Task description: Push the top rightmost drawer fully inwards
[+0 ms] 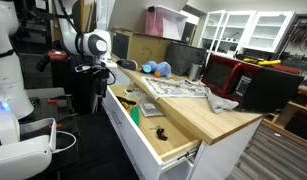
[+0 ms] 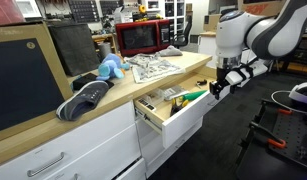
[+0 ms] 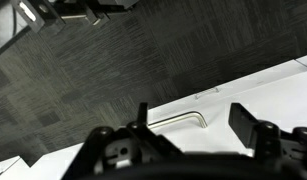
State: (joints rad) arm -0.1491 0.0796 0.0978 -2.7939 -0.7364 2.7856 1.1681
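The top rightmost drawer (image 1: 143, 112) stands pulled out from the white cabinet under the wooden counter, with small items (image 2: 176, 108) on its pale interior. In an exterior view it juts toward the arm. Its flat white front panel (image 3: 223, 140) and metal handle (image 3: 178, 120) fill the lower wrist view. My gripper (image 3: 190, 115) is open and empty, with the left finger above the handle and just in front of the panel. It shows in both exterior views (image 1: 95, 68) (image 2: 221, 85), close to the drawer's front; I cannot tell if it touches.
On the counter lie a blue plush toy (image 2: 111, 68), newspapers (image 1: 178, 88), a dark shoe (image 2: 85, 98) and a red microwave (image 1: 228, 70). A second handle (image 3: 208, 95) shows on another drawer front. Dark carpet (image 3: 113, 70) lies in front; a black chair (image 1: 23, 150) stands nearby.
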